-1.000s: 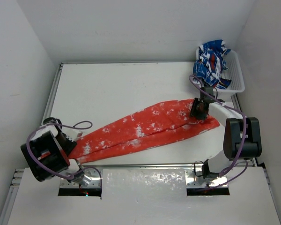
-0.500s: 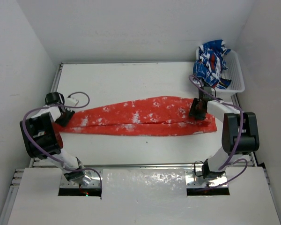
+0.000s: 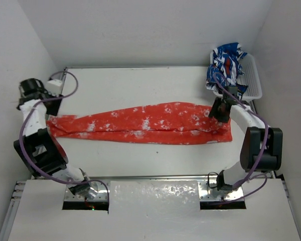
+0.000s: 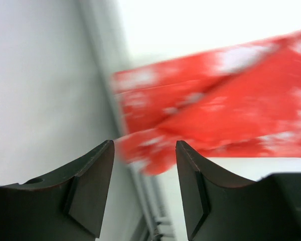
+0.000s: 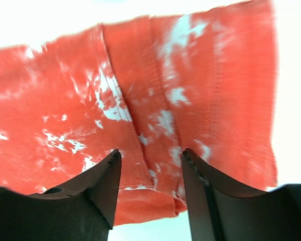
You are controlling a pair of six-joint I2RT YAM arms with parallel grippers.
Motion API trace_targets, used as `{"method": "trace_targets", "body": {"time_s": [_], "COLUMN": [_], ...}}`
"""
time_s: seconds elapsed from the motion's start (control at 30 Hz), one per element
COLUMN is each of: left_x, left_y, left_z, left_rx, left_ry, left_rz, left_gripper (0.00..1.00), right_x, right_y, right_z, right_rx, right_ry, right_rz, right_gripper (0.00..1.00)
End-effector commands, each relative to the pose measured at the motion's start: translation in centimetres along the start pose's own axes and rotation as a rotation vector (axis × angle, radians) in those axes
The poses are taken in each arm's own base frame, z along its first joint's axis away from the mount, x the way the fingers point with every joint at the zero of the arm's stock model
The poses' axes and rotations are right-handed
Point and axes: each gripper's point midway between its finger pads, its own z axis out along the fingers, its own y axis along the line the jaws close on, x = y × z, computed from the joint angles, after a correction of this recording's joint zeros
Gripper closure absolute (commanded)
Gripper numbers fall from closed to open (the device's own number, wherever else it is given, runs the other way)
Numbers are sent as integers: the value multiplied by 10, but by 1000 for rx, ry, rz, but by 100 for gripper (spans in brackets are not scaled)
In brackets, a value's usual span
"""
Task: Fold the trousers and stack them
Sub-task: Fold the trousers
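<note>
Long red-orange, white-speckled fabric trousers (image 3: 150, 123) lie flat across the white tabletop (image 3: 140, 85). The left gripper (image 4: 144, 170), spread, hangs beyond their narrow end; the right gripper (image 5: 149, 175), spread, above their wide end.

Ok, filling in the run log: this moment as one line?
trousers: laid out flat, folded lengthwise | left jaws: open, empty | right jaws: open, over wide end

Left gripper (image 4: 143, 150) far left, jaws apart (empty), right gripper (image 5: 149, 155) likewise spread
</note>
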Motion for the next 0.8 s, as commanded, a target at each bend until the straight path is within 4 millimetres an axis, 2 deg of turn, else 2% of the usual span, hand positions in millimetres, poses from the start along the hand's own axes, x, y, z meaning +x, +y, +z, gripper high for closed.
{"method": "trace_targets", "body": {"time_s": [0.0,0.07,0.17,0.27,0.47,0.63,0.7,0.77], "left_x": [19,47,76,81,60,58,58,57], "left_y": [16,24,30,42,27,16,15,13], "left_z": [-25,-14,2,13,32,47,48,46], "left_rx": [49,38,54,65,192,244,246,245], "left_ry": [42,142,233,231,97,69,59,41], "left_rz": [-144,-154,-191,-283,-351,-371,-370,-355], "left_gripper": [50,50,50,48,46,46,49,59], "right_x": [-22,-12,1,11,14,14,17,17], "right_y": [-4,-10,-26,-41,-45,-42,-40,-43], "right_z": [-25,-29,-29,-30,-28,-19,-14,-12], "right_rx": [-7,1,19,59,60,35,28,41], "right_ry": [-53,-13,50,81,74,71,84,85], "right_rz": [32,69,158,210,252,283,290,287], "right_gripper": [49,42,35,33,31,29,29,29]}}
